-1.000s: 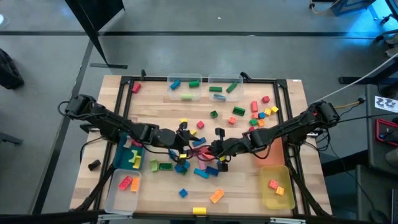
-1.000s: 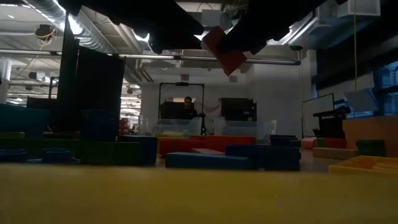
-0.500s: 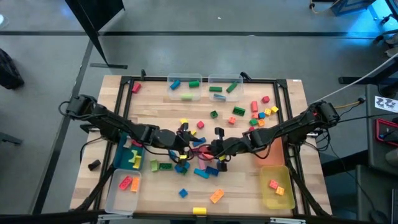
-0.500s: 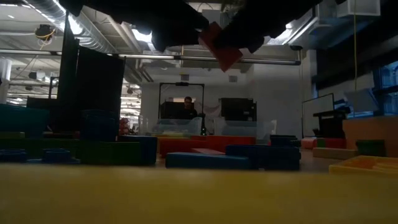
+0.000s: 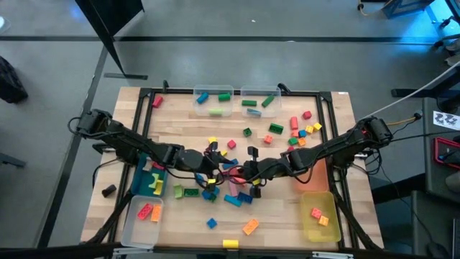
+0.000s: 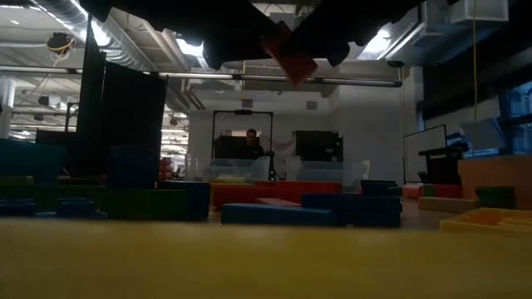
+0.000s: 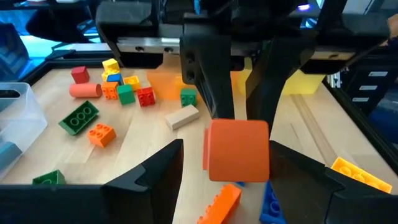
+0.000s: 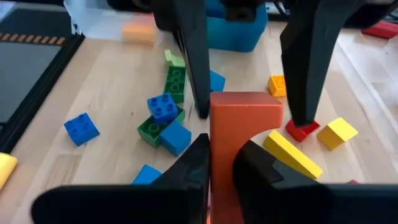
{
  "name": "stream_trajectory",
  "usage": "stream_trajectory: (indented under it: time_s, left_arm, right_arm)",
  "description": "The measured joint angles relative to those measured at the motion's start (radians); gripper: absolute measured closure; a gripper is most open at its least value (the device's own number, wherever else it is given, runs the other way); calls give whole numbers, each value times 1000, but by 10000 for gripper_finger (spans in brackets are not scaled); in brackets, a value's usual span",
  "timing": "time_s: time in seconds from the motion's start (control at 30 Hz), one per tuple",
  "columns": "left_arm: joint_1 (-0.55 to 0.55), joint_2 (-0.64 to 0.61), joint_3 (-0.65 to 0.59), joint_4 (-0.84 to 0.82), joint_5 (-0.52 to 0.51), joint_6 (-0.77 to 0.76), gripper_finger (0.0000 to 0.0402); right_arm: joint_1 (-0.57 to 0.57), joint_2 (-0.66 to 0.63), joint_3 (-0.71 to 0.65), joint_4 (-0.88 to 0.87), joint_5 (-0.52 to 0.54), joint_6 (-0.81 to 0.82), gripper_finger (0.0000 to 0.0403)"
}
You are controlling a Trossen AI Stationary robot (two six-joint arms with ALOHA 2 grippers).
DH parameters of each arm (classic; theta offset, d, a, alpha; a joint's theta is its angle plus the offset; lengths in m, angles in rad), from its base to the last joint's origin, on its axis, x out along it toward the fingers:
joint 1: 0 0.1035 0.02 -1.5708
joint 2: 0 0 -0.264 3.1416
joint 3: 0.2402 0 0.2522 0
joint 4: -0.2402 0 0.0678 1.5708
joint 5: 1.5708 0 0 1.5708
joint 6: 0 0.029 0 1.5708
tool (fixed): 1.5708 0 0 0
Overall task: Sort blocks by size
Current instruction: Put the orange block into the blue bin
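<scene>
Both arms meet over the middle of the table (image 5: 180, 129), nose to nose. The right gripper (image 5: 239, 171) has its jaws clamped on an orange-red block (image 8: 244, 134), held up off the wood (it hangs clear in the low view). The left gripper (image 5: 214, 170) faces it with jaws spread wide, one finger on each side of that block, not closed on it. Loose blocks (image 5: 300, 127) lie scattered below and around, some already in the bins (image 5: 147, 216) along the edges.
</scene>
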Motion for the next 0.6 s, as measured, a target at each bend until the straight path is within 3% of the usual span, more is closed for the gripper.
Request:
stream_trajectory:
  time_s: [0.23, 0.47, 0.6]
  left_arm:
    - [0, 0, 0, 1, 0, 46, 198]
    - [0, 0, 0, 0, 0, 76, 285]
    - [0, -1, 0, 0, -1, 80, 285]
  right_arm:
    - [0, 0, 0, 17, 0, 0, 347]
    - [0, 0, 0, 13, 7, 1, 343]
    - [0, 0, 0, 13, 25, 1, 335]
